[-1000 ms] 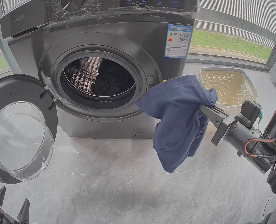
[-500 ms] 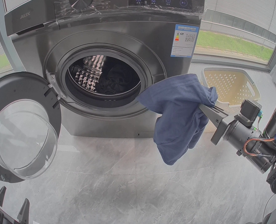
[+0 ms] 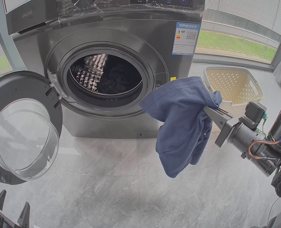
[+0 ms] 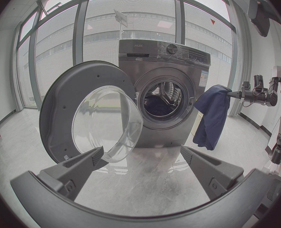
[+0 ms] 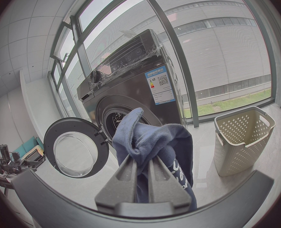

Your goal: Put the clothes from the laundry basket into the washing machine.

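The right gripper [image 3: 211, 110] was clamped on a bunched fold of the blue shirt [image 3: 181, 121]. The shirt hung in the air between the washer [image 3: 115, 32] and the basket [image 3: 233, 86], just right of the drum mouth [image 3: 105, 76] and clear of the floor [image 3: 115, 187]. The cloth looked light and wholly limp, draping in loose folds below the pinch. It would likely swing and trail when carried, and a dangling hem could catch on the rim of the mouth rather than go in. A hold on a gathered wad near the top, as here, seemed sound, whereas a thin single layer might slip out. Dark clothes [image 3: 118, 78] lay inside the drum. The door [image 3: 20, 130] stood swung wide to the left, leaving the mouth unblocked. The left gripper [image 4: 141, 150] sat low at the left with its jaws wide apart, holding nothing. The floor was smooth, glossy grey stone, likely slick under any dropped cloth, and tall windows [image 4: 99, 26] ran behind the washer.
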Motion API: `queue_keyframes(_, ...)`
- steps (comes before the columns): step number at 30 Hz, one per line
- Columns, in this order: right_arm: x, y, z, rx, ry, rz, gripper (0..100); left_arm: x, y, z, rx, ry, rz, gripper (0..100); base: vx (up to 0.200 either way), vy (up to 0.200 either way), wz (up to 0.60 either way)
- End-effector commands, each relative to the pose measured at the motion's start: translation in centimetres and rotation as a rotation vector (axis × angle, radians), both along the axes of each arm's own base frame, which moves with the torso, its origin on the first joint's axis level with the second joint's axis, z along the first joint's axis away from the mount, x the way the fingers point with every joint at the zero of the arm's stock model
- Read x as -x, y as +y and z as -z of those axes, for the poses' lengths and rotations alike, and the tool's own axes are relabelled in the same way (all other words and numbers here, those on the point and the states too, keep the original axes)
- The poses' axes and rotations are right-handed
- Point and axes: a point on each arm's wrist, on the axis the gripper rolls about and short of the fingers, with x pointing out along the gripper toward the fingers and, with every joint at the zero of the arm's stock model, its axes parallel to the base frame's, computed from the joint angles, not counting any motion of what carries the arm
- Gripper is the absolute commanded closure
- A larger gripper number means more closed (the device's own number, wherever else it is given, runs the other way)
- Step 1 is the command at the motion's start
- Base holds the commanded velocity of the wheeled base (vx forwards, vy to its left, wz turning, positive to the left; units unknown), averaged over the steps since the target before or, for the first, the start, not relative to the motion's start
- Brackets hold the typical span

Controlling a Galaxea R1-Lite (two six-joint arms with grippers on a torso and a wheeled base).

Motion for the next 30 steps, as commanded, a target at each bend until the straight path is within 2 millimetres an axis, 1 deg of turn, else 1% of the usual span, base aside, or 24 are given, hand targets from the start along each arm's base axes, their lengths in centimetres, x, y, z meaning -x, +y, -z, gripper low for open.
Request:
queue_keyframes(1, 0.0, 0.0, 0.0, 0.0, 0.0, 0.001, 100, 0.0, 0.0, 0.5, 0.0, 0.0, 0.0, 0, 0.0, 0.2, 0.0)
queue_keyframes(5, 0.0, 0.0, 0.1, 0.002, 0.002, -0.001, 100, 0.0, 0.0, 0.5, -0.001, 0.0, -0.001, 0, 0.0, 0.2, 0.0)
queue_keyframes(16, 0.0, 0.2, -0.2, -0.004, -0.007, -0.004, 100, 0.0, 0.0, 0.4, -0.013, -0.005, 0.0, 0, 0.0, 0.0, 0.0)
queue_keyframes(19, 0.3, 0.6, -0.1, -0.001, -0.003, -0.02, 100, 0.0, 0.0, 0.5, -0.035, -0.003, 0.0, 0, 0.0, 0.0, 0.0)
queue_keyframes(24, -0.1, 1.1, 0.1, 0.002, 0.003, -0.025, 100, 0.0, 0.0, 0.5, -0.038, -0.004, -0.001, 0, 0.0, 0.0, 0.0)
queue_keyframes(28, 0.0, 1.3, 0.1, 0.002, 0.006, -0.035, 100, 0.0, 0.0, 0.5, -0.033, -0.002, -0.001, 0, 0.0, 0.0, 0.0)
queue_keyframes(30, -0.1, 1.2, -0.2, -0.008, -0.006, -0.032, 100, 0.0, 0.0, 0.5, -0.038, -0.003, 0.0, 0, 0.0, 0.0, 0.0)
